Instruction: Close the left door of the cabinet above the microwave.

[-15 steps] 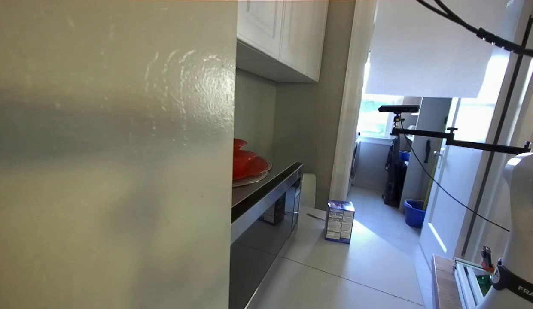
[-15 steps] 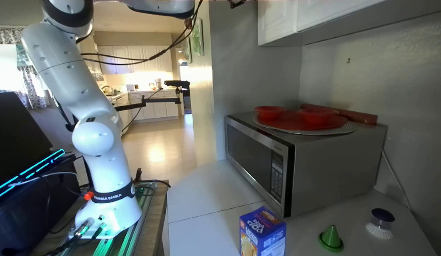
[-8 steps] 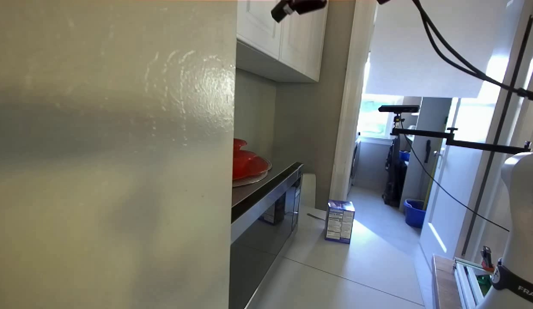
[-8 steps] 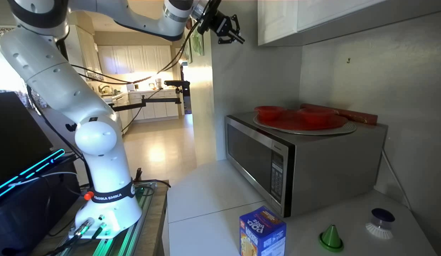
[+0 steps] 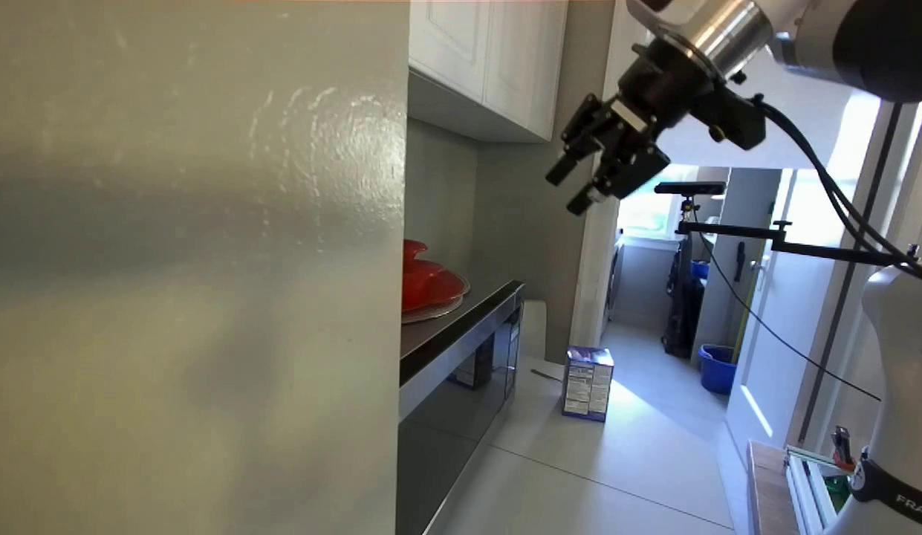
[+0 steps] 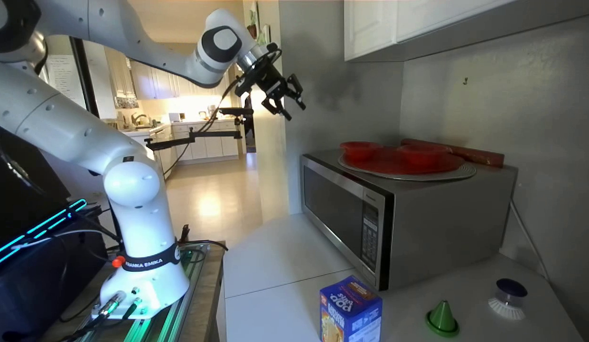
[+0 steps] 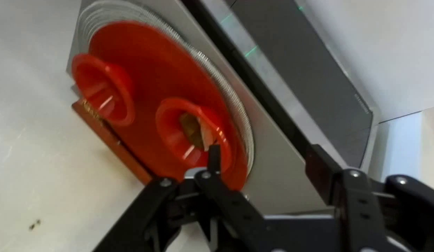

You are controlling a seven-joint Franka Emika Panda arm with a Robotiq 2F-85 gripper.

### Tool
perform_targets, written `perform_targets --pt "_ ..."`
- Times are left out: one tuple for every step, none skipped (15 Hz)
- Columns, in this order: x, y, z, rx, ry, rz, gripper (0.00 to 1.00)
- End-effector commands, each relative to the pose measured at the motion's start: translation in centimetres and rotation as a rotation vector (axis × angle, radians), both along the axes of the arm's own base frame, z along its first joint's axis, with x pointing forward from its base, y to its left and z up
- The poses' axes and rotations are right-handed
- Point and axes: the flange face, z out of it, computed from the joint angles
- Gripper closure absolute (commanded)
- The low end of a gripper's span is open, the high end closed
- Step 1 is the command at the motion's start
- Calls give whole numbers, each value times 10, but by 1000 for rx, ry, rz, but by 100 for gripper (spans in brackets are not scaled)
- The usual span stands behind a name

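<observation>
The white cabinet hangs above the microwave (image 6: pixel 344 199) in both exterior views, its upper part cut off by the frame. Its left door (image 5: pixel 447 37) looks flush with the neighbouring right door (image 5: pixel 526 63). My gripper (image 5: pixel 567 191) points down and in toward the wall, below the cabinet's bottom edge and apart from it. In an exterior view the same gripper (image 6: pixel 295 111) hangs in front of the side wall, above and left of the microwave. The wrist view shows its two fingers (image 7: pixel 325 175) spread wide, with nothing gripped between them. The cabinet does not show there.
Red dishes (image 7: pixel 143 70) on a glass plate rest atop the microwave, with a reddish roll (image 6: pixel 477 154) behind. On the counter (image 6: pixel 275 256) are a blue box (image 6: pixel 351 308), a green cone (image 6: pixel 442 318) and a brush (image 6: pixel 509 299). A grey-green wall (image 5: pixel 193 297) fills one exterior view's left side.
My gripper, out of frame or barely showing at the top a second ago, has come down and back from the cabinet. Its jaws, together half a second ago, have spread. The doors look unmoved.
</observation>
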Motion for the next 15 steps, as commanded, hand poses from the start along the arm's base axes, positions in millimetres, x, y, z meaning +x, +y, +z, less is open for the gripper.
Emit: perform_targets --pt "-45 -42 -54 73 111 -159 3" --pt "-52 -51 -60 84 144 -207 1" --pt "-57 -57 -66 95 185 -251 0" --pt "-54 -55 -52 106 219 -299 0" --pt "-62 -63 -56 119 253 -342 0" --pt "-67 -69 -55 132 283 -387 0" --pt "-72 -73 -53 150 317 -425 0" --pt "-76 -77 -49 167 345 -466 0" --pt "-78 -80 -44 186 369 -508 0" --pt "-80 -83 -40 205 392 -551 0" --pt "-81 -84 -36 223 415 -592 0" --pt "-82 -85 -32 247 435 -632 0" --pt "-82 -84 -28 280 442 -669 0" --pt "-79 -83 -38 219 410 -602 0" --pt "-79 -84 -35 239 416 -626 0"
